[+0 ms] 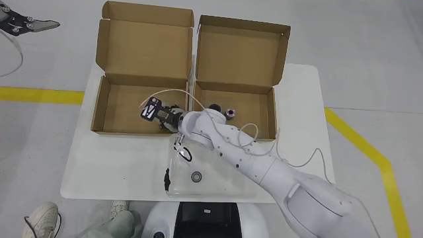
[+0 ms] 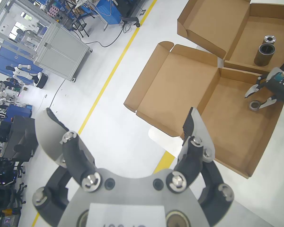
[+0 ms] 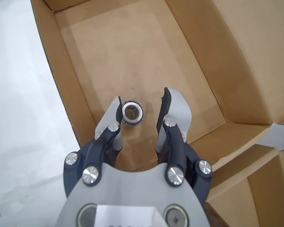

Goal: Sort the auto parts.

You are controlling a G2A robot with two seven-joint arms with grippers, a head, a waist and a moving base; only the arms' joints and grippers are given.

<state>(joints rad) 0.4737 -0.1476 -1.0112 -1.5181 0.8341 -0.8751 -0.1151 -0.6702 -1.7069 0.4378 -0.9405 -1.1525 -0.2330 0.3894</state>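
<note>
1. Your right tool (image 3: 142, 96) is down inside a cardboard box (image 3: 123, 48), spread fairly wide and gripping nothing.
2. The bearing (image 3: 132, 114) sits on that box's bottom between its fingers (image 3: 113, 115), right up against one, clear of the other.
3. Your left tool (image 2: 119, 116) hangs spread wide and empty, out over the floor (image 2: 132, 36) off the bench (image 1: 119, 165).
4. Two sleeves (image 2: 265, 54) stand in the neighbouring box (image 2: 241, 44).
</note>
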